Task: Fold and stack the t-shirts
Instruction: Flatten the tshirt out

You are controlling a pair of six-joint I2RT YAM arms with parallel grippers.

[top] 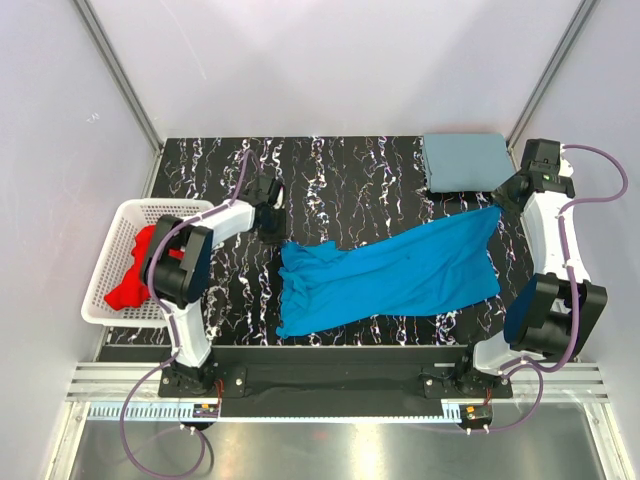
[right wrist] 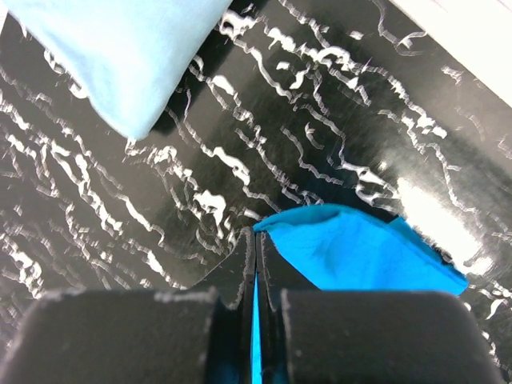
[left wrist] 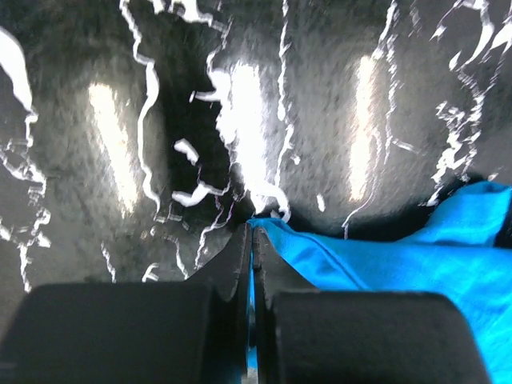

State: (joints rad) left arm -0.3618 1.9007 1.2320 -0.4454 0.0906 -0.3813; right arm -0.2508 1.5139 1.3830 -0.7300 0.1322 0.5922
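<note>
From above, the left arm covers part of the red shirts and the right side of the basket, so I can't count the shirts. The fingertips of the left gripper and right gripper are in sight beside their wrists there. The left wrist view is smeared, and the blue shirt runs off its right and bottom edges. The right wrist view's top edge cuts off the grey-blue shirt.

One blue t-shirt, one grey-blue t-shirt, one basket.

Overhead view bright, even, sharp; left wrist view blurred (glare streaks on table); right wrist crisper.
</note>
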